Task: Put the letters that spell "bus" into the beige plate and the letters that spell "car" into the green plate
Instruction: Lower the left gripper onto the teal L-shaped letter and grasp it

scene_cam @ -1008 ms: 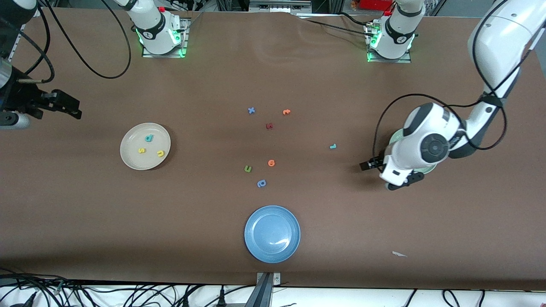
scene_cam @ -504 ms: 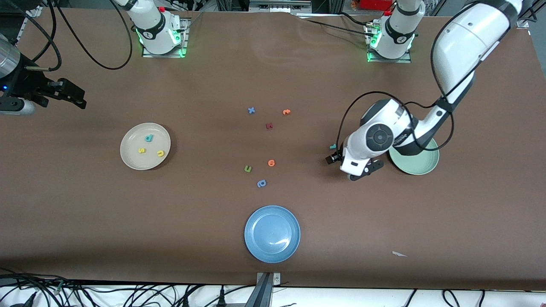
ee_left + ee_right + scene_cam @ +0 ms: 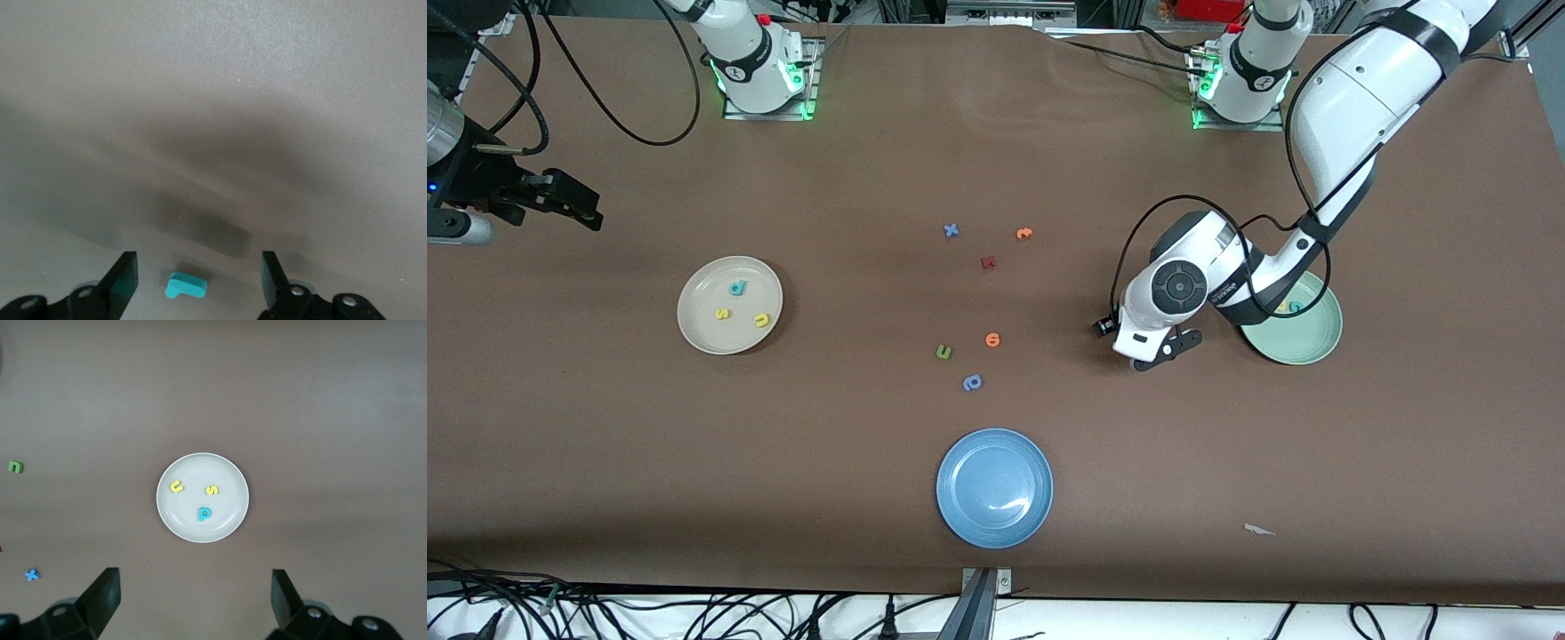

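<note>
Table [image 3: 783, 462]: matt brown, finely grained surface. Blue plate [image 3: 994, 488]: smooth, glossy glaze. Teal letter [image 3: 186, 285]: matt, foam-like. Arm shells [image 3: 1352, 98]: glossy white plastic.

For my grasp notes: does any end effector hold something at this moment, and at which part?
Nothing is held. The left end effector is open around the teal "r" on the table, not gripping it. The right end effector waits open, high above the beige plate.

From the table's middle, the plate [image 3: 694, 336] holding the b [image 3: 737, 287], s [image 3: 721, 313] and u [image 3: 762, 320] lies at nine o'clock, another plate [image 3: 978, 471] at six, and at three the r [image 3: 186, 285] lies between the fingers of my left pincer [image 3: 198, 261], near a plate [image 3: 1316, 354] holding two letters [image 3: 1296, 308].
</note>
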Motion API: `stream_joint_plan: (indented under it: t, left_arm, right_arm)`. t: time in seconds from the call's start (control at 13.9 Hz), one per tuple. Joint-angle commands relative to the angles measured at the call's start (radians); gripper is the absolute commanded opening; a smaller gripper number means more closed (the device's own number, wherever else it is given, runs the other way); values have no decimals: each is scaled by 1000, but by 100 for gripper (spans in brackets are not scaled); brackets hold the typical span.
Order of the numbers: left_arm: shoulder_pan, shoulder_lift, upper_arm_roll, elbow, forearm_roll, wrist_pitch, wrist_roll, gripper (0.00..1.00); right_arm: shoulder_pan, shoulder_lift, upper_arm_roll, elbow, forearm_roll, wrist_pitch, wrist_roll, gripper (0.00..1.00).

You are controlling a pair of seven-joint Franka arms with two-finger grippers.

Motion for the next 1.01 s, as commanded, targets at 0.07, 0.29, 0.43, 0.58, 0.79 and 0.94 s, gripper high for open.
stream_joint_plan:
  t: [0.07,0.29,0.43,0.58,0.79,0.94]
  left_arm:
    - [0,-6,4,-31,-1,27,-10,82]
    - [-3,-6,1,-44,-3,27,-11,75]
    - [6,-9,-1,-60,-3,30,-10,71]
    - [32,-17,-8,-93,-3,90,-8,72]
    - [37,-22,-10,-97,-3,98,-8,71]
    - [36,-22,-10,-98,-6,98,-8,65]
  right_arm:
    - [-10,-12,1,-14,18,7,2,100]
    - [-10,-9,-10,-14,20,9,0,100]
    - [-10,-4,-11,-14,20,10,-1,100]
    - [-10,1,-13,-12,18,12,-3,100]
    - [-10,1,-13,-11,18,12,-5,100]
    - [-10,-2,-13,-11,18,9,-5,100]
